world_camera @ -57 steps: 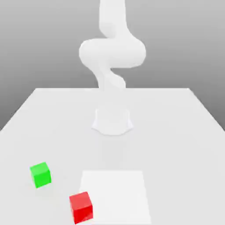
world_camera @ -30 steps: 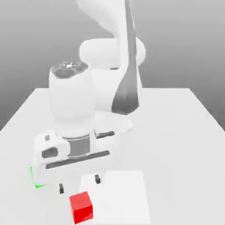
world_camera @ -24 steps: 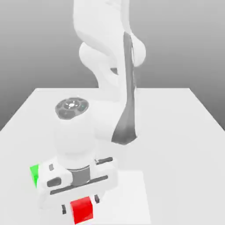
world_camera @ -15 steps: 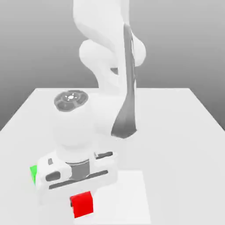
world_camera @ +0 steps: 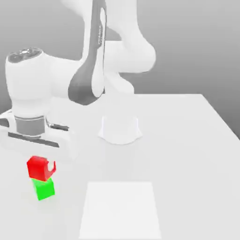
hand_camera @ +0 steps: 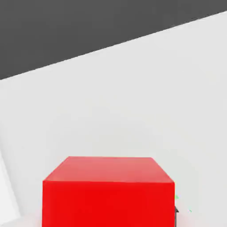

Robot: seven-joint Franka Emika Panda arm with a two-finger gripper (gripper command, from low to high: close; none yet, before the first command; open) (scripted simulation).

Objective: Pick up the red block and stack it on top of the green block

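The red block (world_camera: 40,168) hangs under the white hand, with my gripper (world_camera: 41,167) shut on it. It sits directly over the green block (world_camera: 44,189), which rests on the white table (world_camera: 187,154) near the exterior view's left. The red block's lower face meets the green block's top edge; I cannot tell whether they touch. It is turned slightly relative to the green one. In the hand view the red block (hand_camera: 108,190) looms close, and a thin sliver of the green block (hand_camera: 176,198) peeks out beside it.
A brighter white square patch (world_camera: 119,208) lies on the table near the front middle. The arm's round base (world_camera: 120,129) stands at the table's centre, and the arm arches from it toward the exterior view's left.
The gripper came down open over the red block at the front, shut on it, then lifted it and carried it to the exterior view's left, over the green block.
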